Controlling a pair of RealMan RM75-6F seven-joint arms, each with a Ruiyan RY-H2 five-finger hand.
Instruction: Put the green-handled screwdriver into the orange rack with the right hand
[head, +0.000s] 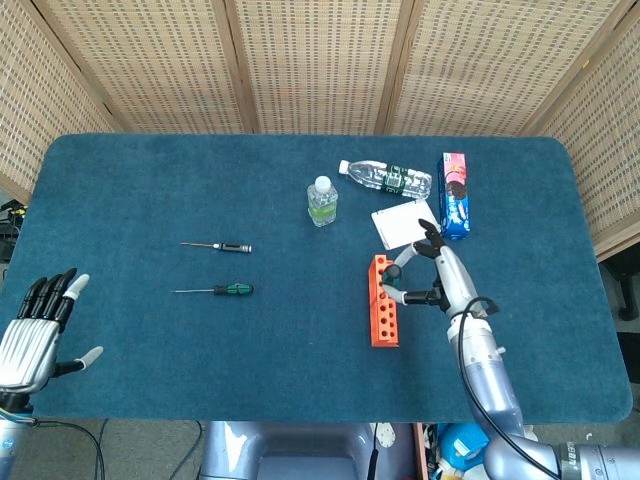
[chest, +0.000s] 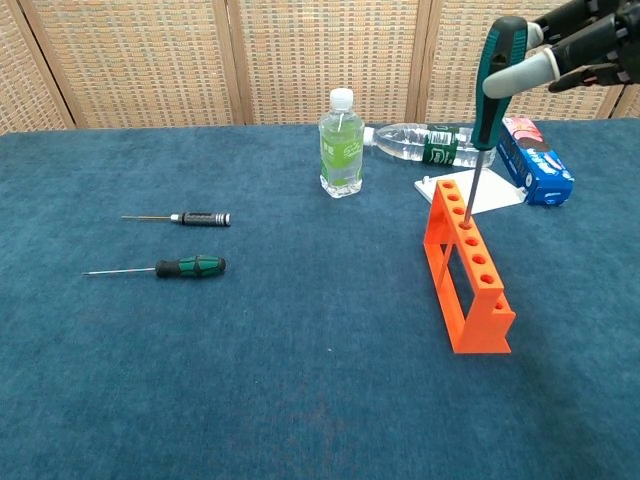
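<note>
The right hand (chest: 575, 45) pinches the green-handled screwdriver (chest: 488, 90) near the top of its handle, the other fingers spread. The tool hangs nearly upright over the orange rack (chest: 467, 266), its thin shaft pointing down at the holes near the rack's far end; whether the tip has entered a hole cannot be told.

In the head view the same hand (head: 432, 272) sits just right of the rack (head: 382, 301).

The rack stands on the blue surface (chest: 300, 380). Beyond its far end lie a white card (chest: 472, 192), a clear bottle on its side (chest: 425, 144) and a blue box (chest: 535, 160). An upright bottle with a green label (chest: 340, 143) stands to the rack's far left.

Well left of the rack lie 2 more screwdrivers: a black-handled one (chest: 176, 218) and a green-and-black one (chest: 160, 268).

The left hand (head: 35, 335) hovers far left of the rack, at the surface's near edge, fingers apart and holding nothing.
</note>
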